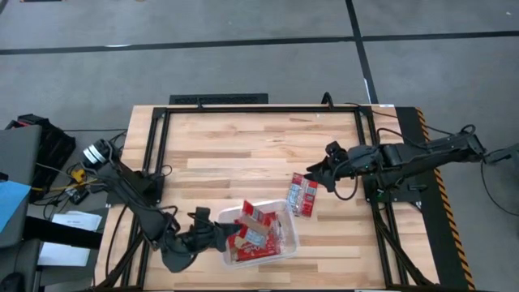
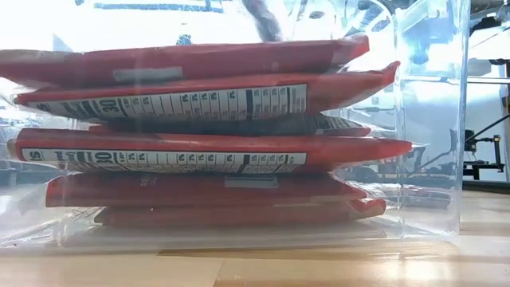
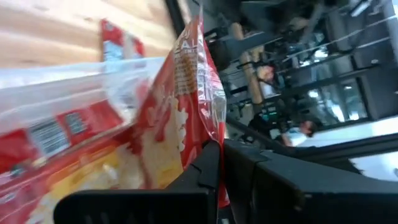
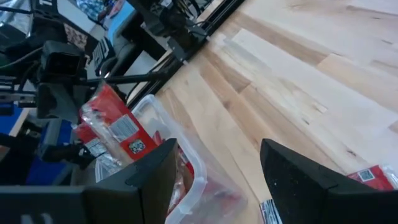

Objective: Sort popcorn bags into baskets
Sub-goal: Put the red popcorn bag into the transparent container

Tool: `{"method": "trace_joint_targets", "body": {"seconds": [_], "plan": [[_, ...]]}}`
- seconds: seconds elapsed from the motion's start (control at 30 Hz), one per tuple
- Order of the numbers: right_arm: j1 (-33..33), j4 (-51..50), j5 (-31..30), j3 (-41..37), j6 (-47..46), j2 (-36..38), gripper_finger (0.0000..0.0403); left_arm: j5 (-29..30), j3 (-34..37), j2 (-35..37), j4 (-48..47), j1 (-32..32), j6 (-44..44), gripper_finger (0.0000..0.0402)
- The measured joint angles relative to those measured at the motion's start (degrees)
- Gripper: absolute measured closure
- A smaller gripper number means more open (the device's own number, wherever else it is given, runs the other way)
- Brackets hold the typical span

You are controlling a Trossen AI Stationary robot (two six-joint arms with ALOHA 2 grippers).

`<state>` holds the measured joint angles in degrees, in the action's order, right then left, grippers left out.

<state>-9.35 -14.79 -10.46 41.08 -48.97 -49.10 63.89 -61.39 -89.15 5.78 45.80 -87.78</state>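
Several red popcorn bags (image 2: 215,143) lie stacked flat in the clear plastic basket (image 1: 285,243), near the table's near edge. My left gripper (image 1: 233,232) is at the basket's left side, shut on one more red bag (image 1: 253,214) above the stack. One bag lies flat on the wood just right of the basket's far corner. My right gripper (image 1: 315,175) hovers open over the table, just far-right of that bag, touching nothing. My left gripper pinches the red bag between its two fingers (image 3: 208,171) at one edge (image 3: 202,134), coming roughly level from the table's left. The bag (image 4: 115,124) stands tilted on edge above the stack in the basket; whether its lower part touches the stack cannot be seen.
The black frame rails (image 1: 159,146) run along the table's left, far and right sides. Bare wood (image 1: 243,154) stretches between the basket and the far rail. Cables and boxes (image 1: 73,174) sit off the table's left edge.
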Motion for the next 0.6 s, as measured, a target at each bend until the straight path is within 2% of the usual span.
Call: {"method": "trace_joint_targets", "body": {"seconds": [0.1,0.27,0.37,0.6], "plan": [[-0.11,0.01,-0.02,0.0,0.85,0.0,0.0148,-3.45,0.0,-0.19,-5.37,-0.44,-3.66,0.0401],[-0.11,-0.23,-0.04,0.0,0.88,0.0,0.0148,-13.15,0.02,-0.16,-9.92,-1.79,-6.16,0.039],[-0.11,-0.22,-0.09,0.0,1.29,0.0,0.0148,-16.82,0.02,-0.14,-10.25,-1.99,-5.95,0.0362],[-0.09,-0.26,-0.12,0.0,1.99,0.0,0.0148,-20.51,0.02,0.03,-10.18,-1.92,-5.59,0.028]]}}
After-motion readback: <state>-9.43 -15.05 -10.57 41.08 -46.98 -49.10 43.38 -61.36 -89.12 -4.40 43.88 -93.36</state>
